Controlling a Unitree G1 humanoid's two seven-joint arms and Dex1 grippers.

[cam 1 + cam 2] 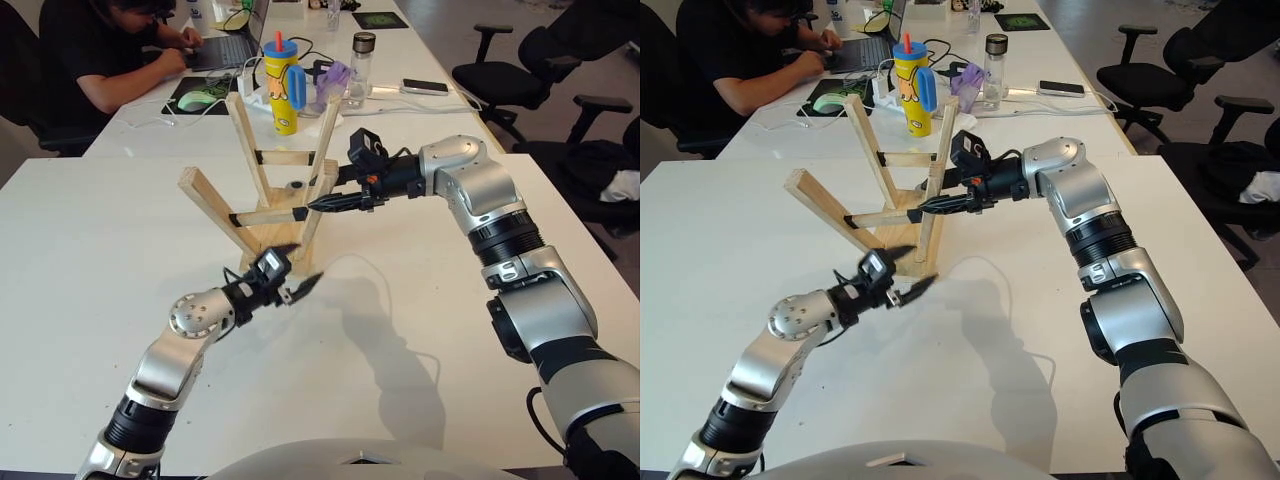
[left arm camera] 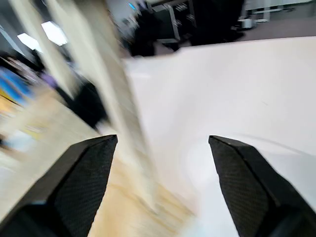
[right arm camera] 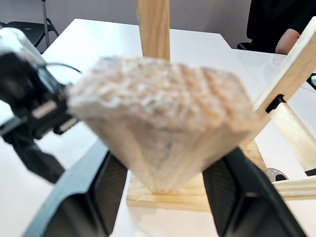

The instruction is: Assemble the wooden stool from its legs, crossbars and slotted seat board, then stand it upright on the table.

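The wooden stool (image 1: 268,190) rests upside down on the white table (image 1: 90,240), its seat board (image 1: 262,243) low and its legs pointing up and outward, joined by crossbars. My right gripper (image 1: 322,204) comes in from the right and is shut on one leg (image 3: 163,108) near a crossbar. In the right wrist view that leg's end sits between the two fingers (image 3: 106,190). My left gripper (image 1: 297,271) is open just in front of the seat board's near edge, holding nothing; its wrist view shows a blurred leg (image 2: 116,103) between the spread fingertips (image 2: 84,182).
A thin cable (image 1: 375,268) lies on the table to the right of the stool. A second table behind holds a yellow cup (image 1: 283,88), a bottle (image 1: 361,66), a phone (image 1: 425,87) and a person's laptop. Office chairs (image 1: 520,60) stand at the far right.
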